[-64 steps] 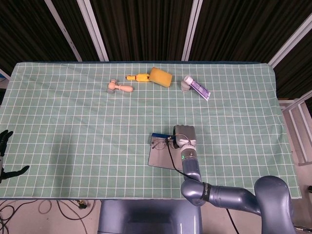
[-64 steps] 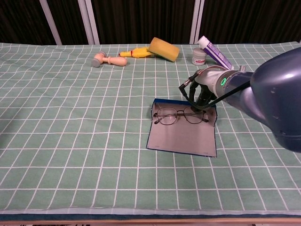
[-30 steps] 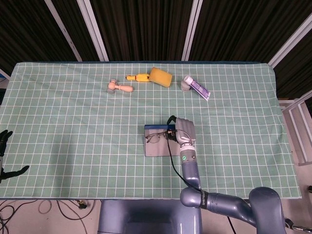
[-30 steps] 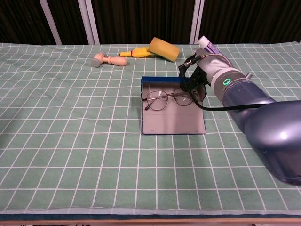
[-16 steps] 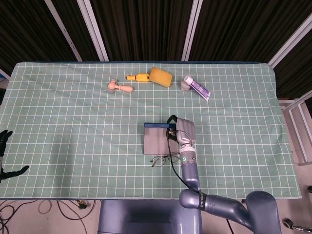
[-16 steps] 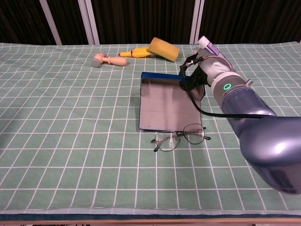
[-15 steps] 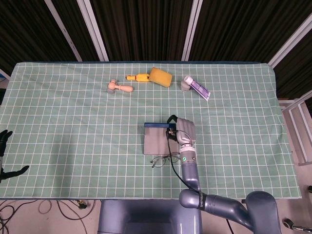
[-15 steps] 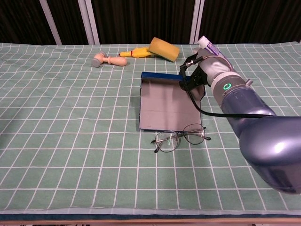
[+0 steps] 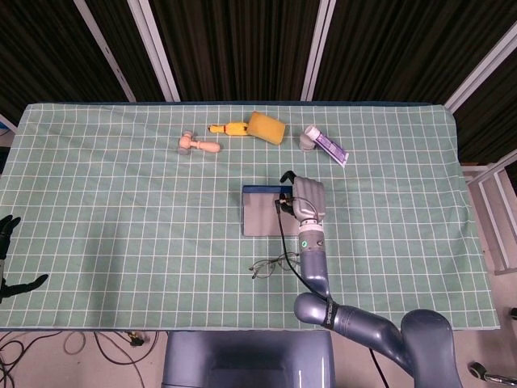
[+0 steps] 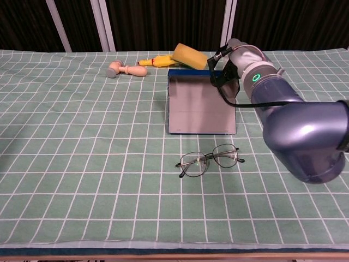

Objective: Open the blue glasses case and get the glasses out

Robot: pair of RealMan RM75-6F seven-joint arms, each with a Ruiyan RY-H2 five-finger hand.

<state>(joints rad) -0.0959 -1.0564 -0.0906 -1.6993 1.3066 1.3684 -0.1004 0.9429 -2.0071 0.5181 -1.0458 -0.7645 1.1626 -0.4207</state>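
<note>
The blue glasses case (image 9: 269,213) (image 10: 200,106) lies open, its grey inside facing up and its blue rim on the far side. My right hand (image 9: 308,200) (image 10: 230,66) grips the case's far right corner. The thin-rimmed glasses (image 9: 271,265) (image 10: 210,160) lie outside the case on the green checked cloth, just in front of its near edge and apart from it. My left hand (image 9: 8,232) shows only as dark, spread fingers at the left edge of the head view, holding nothing.
Along the far side lie a wooden mallet toy (image 9: 198,145) (image 10: 125,69), a yellow toy (image 9: 229,128), a yellow sponge (image 9: 267,127) (image 10: 191,56), a white jar (image 9: 308,141) and a toothpaste tube (image 9: 330,147). The table's front edge (image 10: 174,248) runs well below the glasses.
My right hand has drawn the open case toward the far side. The glasses slid out of it and now rest alone on the cloth. The left hand has not moved.
</note>
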